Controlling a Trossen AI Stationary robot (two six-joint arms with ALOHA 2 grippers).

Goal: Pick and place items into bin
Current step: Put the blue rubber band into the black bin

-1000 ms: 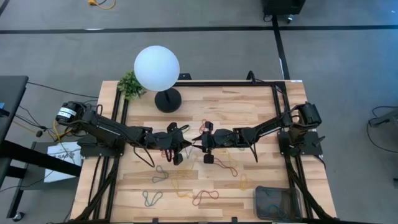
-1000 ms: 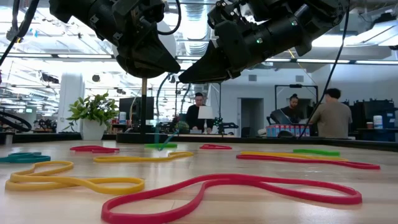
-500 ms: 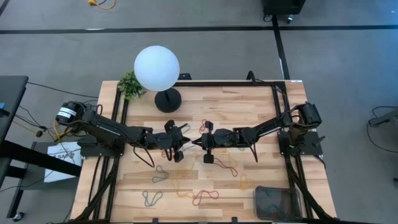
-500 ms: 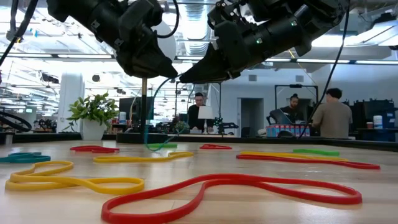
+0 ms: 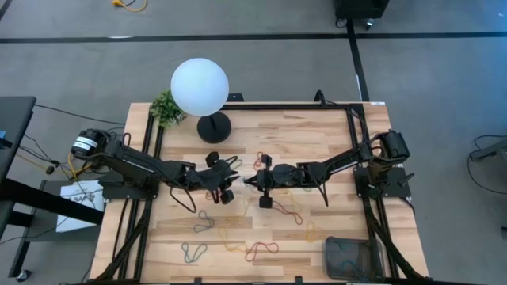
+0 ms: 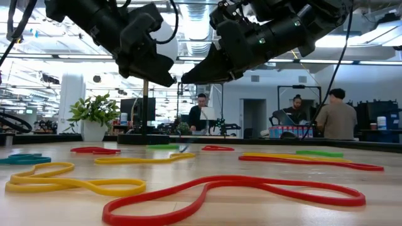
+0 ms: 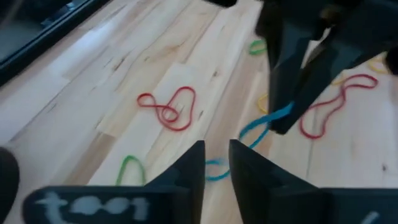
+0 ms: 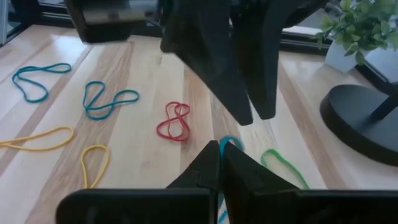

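Thin blue rubber-band loop (image 7: 267,124) hangs mid-frame, pinched in the right gripper (image 5: 247,180) whose jaws have just closed on it; left gripper (image 5: 230,172) has spread and let go, so transfer toward the dark mesh bin (image 5: 352,259) at lower right can begin.

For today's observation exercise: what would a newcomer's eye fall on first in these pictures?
Two dark arms meet nose to nose over the middle of the wooden table, the right gripper shut on a blue band that hangs from it, the left gripper open just opposite. Behind them stands a white globe lamp, and coloured rubber bands lie scattered across the near boards.
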